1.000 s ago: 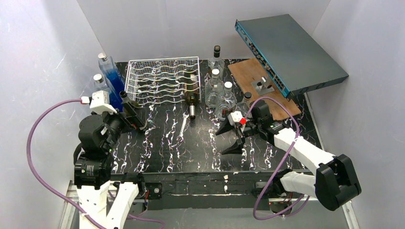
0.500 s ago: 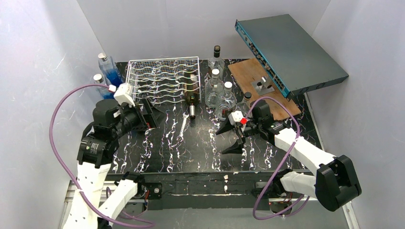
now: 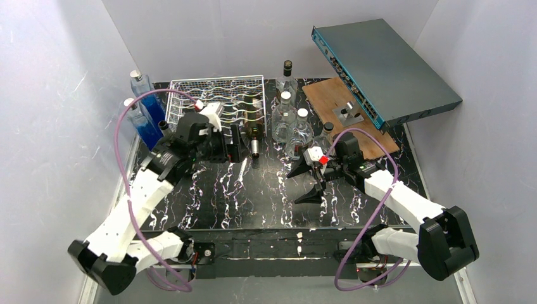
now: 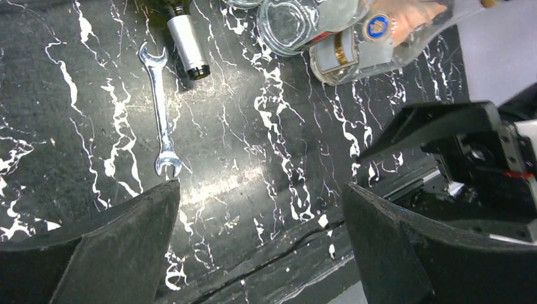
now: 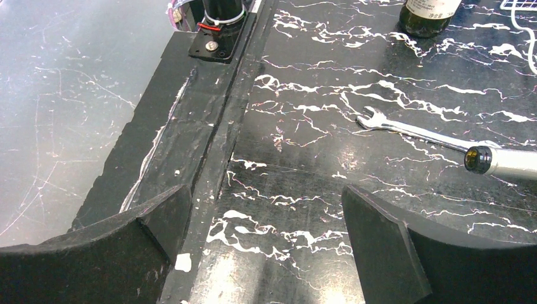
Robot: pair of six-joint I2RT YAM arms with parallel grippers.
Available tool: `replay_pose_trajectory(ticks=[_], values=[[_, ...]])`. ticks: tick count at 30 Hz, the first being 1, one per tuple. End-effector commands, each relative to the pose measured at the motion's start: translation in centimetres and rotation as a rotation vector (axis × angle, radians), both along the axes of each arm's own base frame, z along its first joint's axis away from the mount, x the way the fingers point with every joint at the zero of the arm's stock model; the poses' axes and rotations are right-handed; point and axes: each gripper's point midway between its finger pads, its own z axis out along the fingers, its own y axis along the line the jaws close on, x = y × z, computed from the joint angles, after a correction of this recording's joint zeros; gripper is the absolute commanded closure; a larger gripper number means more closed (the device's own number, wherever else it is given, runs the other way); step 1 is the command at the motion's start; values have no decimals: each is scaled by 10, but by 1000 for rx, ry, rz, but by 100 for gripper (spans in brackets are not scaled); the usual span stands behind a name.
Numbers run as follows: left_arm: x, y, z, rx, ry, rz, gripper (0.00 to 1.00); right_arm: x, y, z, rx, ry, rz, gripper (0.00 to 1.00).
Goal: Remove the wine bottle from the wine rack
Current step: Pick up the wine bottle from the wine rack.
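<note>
Left gripper (image 3: 235, 144) and right gripper (image 3: 301, 185) gape empty; wine bottle (image 3: 254, 122) lies on wine rack (image 3: 209, 101)

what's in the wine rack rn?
One dark wine bottle in the rack's right row, neck poking out the near end. Other visible rows look empty; left arm hides the near edge.

From above, the left arm (image 3: 142, 193) hides the near edge of the wine rack (image 3: 209, 95). Both wrist views cut the wine bottle (image 4: 187, 43) down to its neck.
</note>
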Motion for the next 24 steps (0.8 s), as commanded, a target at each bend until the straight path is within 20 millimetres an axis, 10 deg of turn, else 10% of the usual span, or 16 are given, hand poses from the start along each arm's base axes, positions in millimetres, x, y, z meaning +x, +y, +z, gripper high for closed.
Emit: replay_pose_trajectory(ticks=[1,24], values=[[26,-16,-11,16,6,-12,2,-1,-1,11,28,-42,11,2],[88,-44,-84,124,138,20,2,-1,-1,12,28,-55,13,2]])
